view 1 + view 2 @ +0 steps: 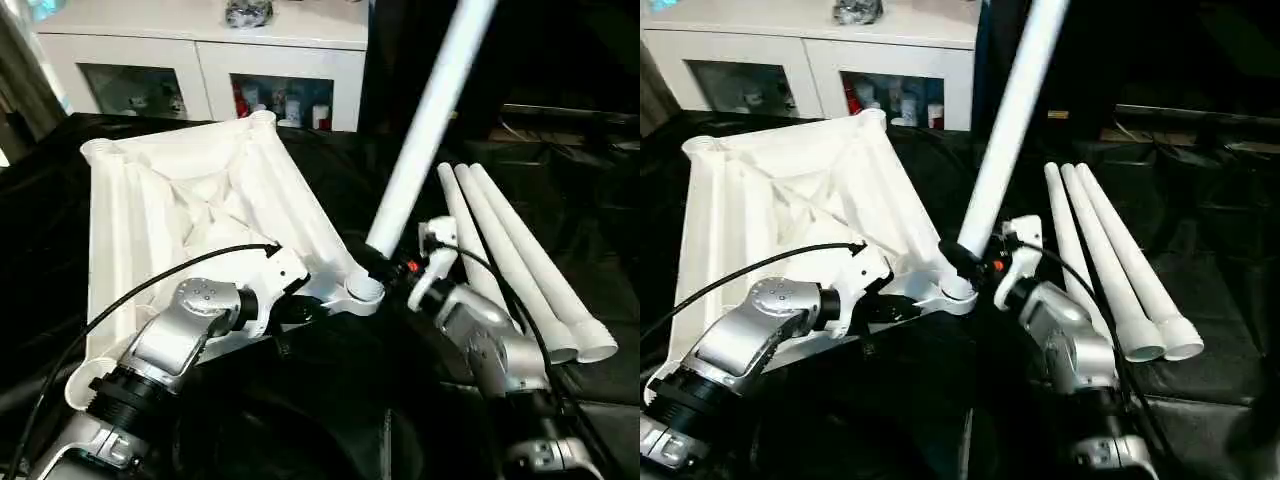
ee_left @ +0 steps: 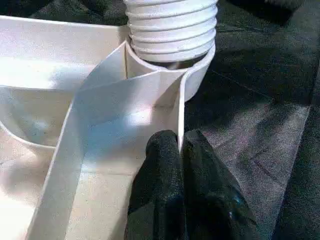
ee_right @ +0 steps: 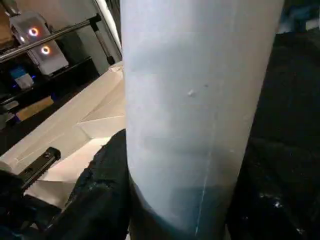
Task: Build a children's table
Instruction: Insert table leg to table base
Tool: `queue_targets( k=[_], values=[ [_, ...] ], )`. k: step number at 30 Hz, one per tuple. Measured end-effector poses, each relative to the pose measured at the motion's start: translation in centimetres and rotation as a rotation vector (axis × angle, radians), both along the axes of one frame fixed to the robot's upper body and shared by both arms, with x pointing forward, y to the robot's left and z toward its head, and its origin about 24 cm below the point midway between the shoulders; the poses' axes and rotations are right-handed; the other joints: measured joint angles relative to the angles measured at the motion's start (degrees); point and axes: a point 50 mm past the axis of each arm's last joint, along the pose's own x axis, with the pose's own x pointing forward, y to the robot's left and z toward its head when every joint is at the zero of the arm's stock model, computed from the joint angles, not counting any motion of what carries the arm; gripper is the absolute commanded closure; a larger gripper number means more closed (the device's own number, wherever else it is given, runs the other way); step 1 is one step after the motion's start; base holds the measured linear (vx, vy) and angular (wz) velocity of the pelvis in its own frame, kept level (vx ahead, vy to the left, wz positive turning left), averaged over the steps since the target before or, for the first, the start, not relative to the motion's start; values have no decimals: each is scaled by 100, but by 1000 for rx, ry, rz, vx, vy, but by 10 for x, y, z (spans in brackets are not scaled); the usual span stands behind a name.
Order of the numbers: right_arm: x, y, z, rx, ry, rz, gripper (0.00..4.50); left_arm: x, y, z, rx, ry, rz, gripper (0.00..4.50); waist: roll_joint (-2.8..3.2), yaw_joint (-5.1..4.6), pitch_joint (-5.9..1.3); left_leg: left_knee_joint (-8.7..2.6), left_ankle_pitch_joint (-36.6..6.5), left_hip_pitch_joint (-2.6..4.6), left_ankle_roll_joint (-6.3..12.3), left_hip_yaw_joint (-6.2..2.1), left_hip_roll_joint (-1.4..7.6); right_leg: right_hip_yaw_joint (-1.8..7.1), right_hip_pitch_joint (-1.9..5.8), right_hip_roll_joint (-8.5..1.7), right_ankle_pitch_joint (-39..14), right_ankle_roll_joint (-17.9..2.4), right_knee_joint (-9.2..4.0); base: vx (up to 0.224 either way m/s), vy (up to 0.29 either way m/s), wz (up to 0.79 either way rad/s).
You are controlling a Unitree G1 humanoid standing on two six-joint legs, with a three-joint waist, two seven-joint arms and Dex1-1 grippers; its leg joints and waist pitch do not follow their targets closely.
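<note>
**Leg at corner socket**

While L gripper (image 2: 179, 150) fingers pinch a thin rib of the upturned table top (image 1: 190, 190) by its near corner socket (image 1: 362, 291), R gripper (image 1: 385, 268) fingers clamp a leg (image 1: 430, 120) standing tilted there. Three spare legs (image 1: 520, 260) lie beside, w/ white cabinets (image 1: 215, 60) beyond.

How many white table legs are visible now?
4. One leg stands in the tabletop's near corner socket, held by the right tool. Three legs lie together on the dark cloth.
</note>
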Motion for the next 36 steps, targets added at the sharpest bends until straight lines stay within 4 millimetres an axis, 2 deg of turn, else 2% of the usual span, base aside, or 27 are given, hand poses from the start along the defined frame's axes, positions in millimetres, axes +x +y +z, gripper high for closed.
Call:
queue_targets(
  k=[9, 24, 36],
  values=[
    [-7, -5, 0, -14, -44, -33, 259, 1, -4, -1, -14, -2, -13, 450, 34, 65, -8, -39, 2, -1, 2, 59, 2, 11, 7, -13, 9, -11, -20, 0, 0, 0],
    [-9, -7, 5, -143, -111, -1, 259, 2, -4, -1, -5, -11, -20, 450, 41, 70, -3, -64, 2, -2, 2, 69, 2, 11, 3, -14, 6, -6, -44, 0, 0, 0],
    [-9, -11, 12, -212, -132, 59, 259, 2, -6, 1, -13, -27, -37, 450, 37, 72, 0, -69, 22, -35, 33, 77, 4, 11, 9, -14, 4, -3, -44, 0, 0, 0]
  ],
)
